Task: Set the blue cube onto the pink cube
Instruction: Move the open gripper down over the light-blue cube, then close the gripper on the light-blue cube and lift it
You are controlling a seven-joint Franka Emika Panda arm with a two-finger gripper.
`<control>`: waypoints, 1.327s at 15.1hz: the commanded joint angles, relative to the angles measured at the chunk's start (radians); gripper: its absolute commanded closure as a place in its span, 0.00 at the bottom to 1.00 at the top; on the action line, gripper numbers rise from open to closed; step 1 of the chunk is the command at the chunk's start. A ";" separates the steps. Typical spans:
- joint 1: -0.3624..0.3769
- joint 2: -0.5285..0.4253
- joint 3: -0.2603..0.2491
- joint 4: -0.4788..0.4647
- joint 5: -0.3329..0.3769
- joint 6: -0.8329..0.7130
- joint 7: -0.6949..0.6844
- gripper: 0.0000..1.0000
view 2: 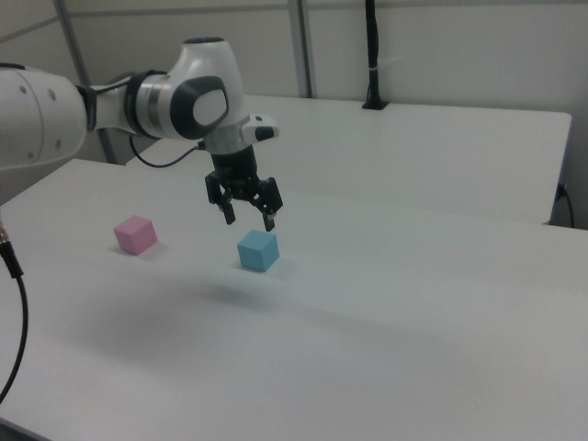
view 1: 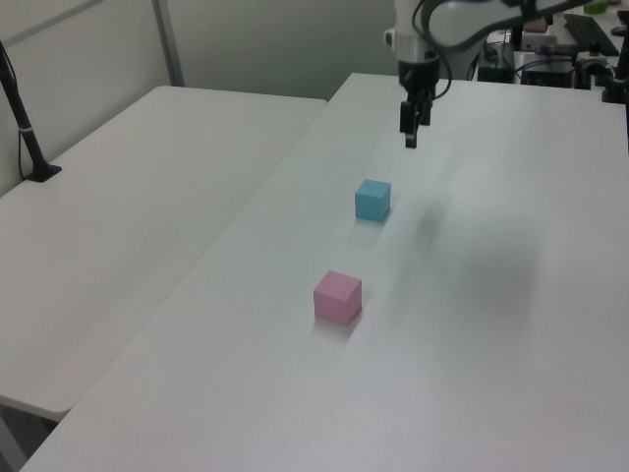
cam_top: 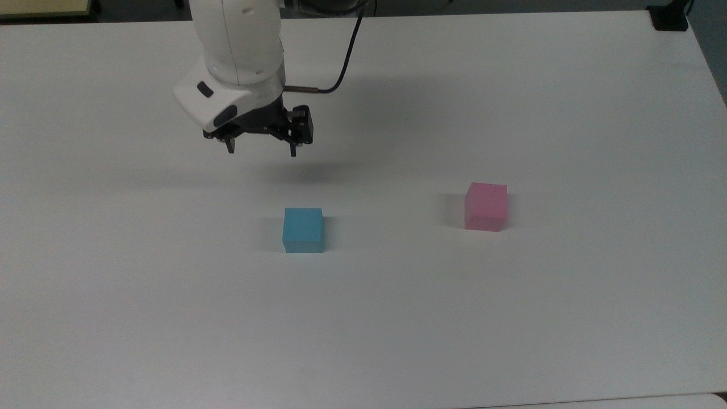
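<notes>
Blue cube (cam_top: 303,229) sat on the white table (cam_top: 511,318), below my claw (cam_top: 261,151) and a bit ahead. My claw was open and empty. Pink cube (cam_top: 485,206) was well off to the top view's right. Grabbing and stacking were not done.

Top view overhead; side views opposed (table (cam_top: 511,341) shared)
</notes>
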 commanded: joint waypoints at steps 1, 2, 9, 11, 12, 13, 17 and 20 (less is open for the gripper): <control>0.003 0.085 0.016 0.022 0.015 0.097 0.036 0.00; 0.005 0.120 0.024 0.027 0.014 0.144 0.063 0.00; 0.002 0.195 0.064 0.064 0.047 0.171 0.110 0.00; 0.003 0.202 0.064 0.064 0.049 0.171 0.110 0.00; 0.002 0.197 0.064 0.064 0.050 0.168 0.105 0.00; 0.002 0.194 0.064 0.064 0.052 0.166 0.107 0.00; 0.026 0.244 0.065 0.064 0.037 0.281 0.201 0.00; 0.026 0.252 0.065 0.067 0.035 0.295 0.205 0.69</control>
